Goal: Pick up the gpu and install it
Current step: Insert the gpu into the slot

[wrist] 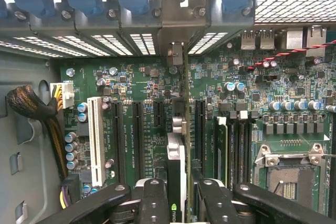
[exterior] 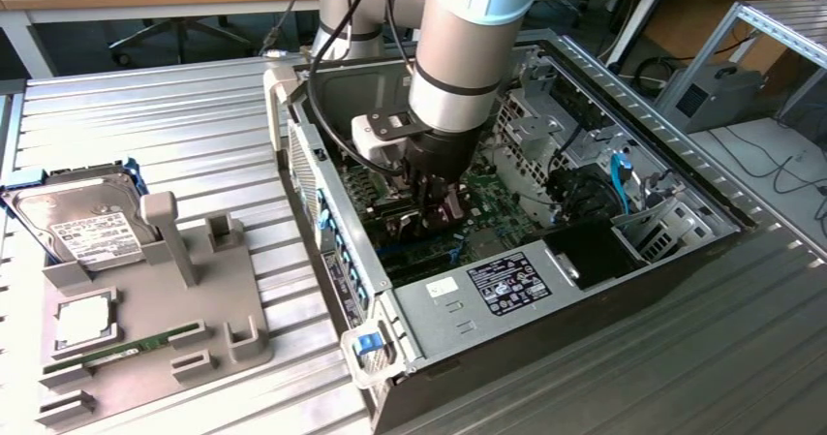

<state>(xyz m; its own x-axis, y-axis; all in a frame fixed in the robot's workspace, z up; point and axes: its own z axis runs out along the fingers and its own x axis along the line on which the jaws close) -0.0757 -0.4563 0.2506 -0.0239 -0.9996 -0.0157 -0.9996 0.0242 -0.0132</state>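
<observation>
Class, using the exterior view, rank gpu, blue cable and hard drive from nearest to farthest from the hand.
1. gpu, held in the hand.
2. blue cable, inside the case, exterior view's right.
3. hard drive, outside the case, exterior view's left.

The exterior view looks from high and rather far, slanting down on the open case; a grey fixture lies at its 8 o'clock. The wrist view looks from very near, past the gripper and gpu, onto the motherboard, which both views share.
</observation>
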